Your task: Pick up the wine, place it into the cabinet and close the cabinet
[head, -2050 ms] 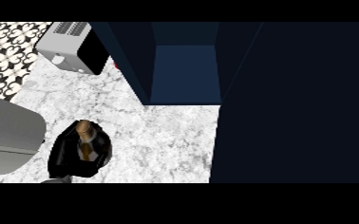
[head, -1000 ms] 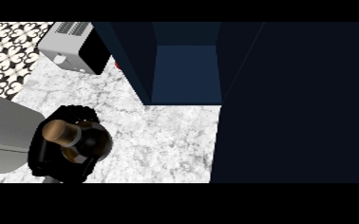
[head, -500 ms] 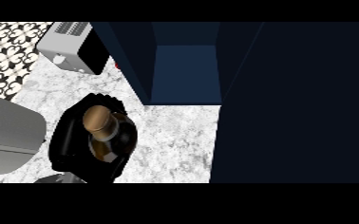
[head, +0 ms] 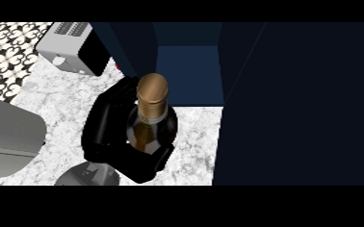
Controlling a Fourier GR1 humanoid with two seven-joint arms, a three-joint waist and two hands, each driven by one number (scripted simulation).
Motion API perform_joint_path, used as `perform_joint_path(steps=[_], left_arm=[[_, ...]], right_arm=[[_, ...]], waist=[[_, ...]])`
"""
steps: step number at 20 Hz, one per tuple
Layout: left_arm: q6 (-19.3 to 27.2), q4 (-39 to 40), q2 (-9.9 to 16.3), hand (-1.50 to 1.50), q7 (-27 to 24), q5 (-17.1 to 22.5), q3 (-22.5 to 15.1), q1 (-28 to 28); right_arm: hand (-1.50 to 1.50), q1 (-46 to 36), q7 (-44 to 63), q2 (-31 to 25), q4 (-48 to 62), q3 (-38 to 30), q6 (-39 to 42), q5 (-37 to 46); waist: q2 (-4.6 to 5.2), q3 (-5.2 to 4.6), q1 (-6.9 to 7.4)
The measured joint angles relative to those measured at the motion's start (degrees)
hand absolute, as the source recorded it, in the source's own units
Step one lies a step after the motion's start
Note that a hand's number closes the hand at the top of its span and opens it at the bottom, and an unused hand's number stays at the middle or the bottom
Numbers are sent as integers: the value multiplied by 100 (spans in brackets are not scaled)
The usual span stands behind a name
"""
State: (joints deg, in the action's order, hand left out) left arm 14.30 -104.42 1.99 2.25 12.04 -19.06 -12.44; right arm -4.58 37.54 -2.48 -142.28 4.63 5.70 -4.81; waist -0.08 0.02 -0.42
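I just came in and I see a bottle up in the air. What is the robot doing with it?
The robot's left hand has its black fingers curled round a wine bottle with a gold top. It holds the bottle upright above the marble counter, right in front of the open dark blue cabinet. The bottle is not inside the cabinet yet. A silver toaster sits at the back left. The right hand is not in the picture.

We see our left hand (head: 113, 134) curled round the wine bottle (head: 150, 115), its gold-foiled neck pointing up before the open dark blue cabinet (head: 186, 72); a toaster (head: 74, 48) sits on the marble counter (head: 53, 96).
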Motion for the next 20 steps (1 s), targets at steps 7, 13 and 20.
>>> perform_joint_path(steps=[7,13,20], left_arm=[[988,394,-161,150,255,-333,-466,-853],[1643,800,-189,150,441,-349,-589,-1560],[1959,1429,-196,150,131,-374,-662,-1955]], right_arm=[[-150,152,-136,-57,-1,-129,181,-50],[-150,115,-127,-97,35,-250,276,-103],[-150,-24,108,-67,-17,-177,163,-132]], waist=[[2,1,-18],[4,1,-22],[3,-2,-29]])
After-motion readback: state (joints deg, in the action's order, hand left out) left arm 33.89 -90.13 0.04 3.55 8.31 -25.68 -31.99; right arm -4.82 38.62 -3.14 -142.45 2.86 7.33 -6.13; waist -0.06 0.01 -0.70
